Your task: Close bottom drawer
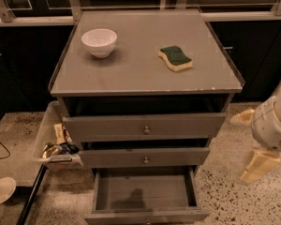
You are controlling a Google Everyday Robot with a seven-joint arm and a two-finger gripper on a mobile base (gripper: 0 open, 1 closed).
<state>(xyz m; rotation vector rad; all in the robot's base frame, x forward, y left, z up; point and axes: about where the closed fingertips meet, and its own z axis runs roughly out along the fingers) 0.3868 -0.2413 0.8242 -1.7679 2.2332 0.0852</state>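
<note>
- Hanging at the right edge of the view, the gripper [258, 164] sits beside the cabinet [131, 76], well apart from every drawer and at about the level of the middle drawer [144, 157].
- It holds nothing that I can see, and it is open.
- Nothing of the task looks done. The bottom drawer [145, 192] is pulled far out toward the camera, and the gripper is not touching it.
- By my judgement, what is left is the whole job: get in front of the drawer's face and push it back in.
- The bottom drawer is the lowest and narrowest of the three. It is grey, shallow and empty inside, and its front runs along the lower edge of the view with a small knob just showing.
- The middle drawer and the top drawer [145, 127] stand slightly out.
- On the cabinet's top sit a white bowl [99, 42] and a green and yellow sponge [175, 58], well apart from each other.
</note>
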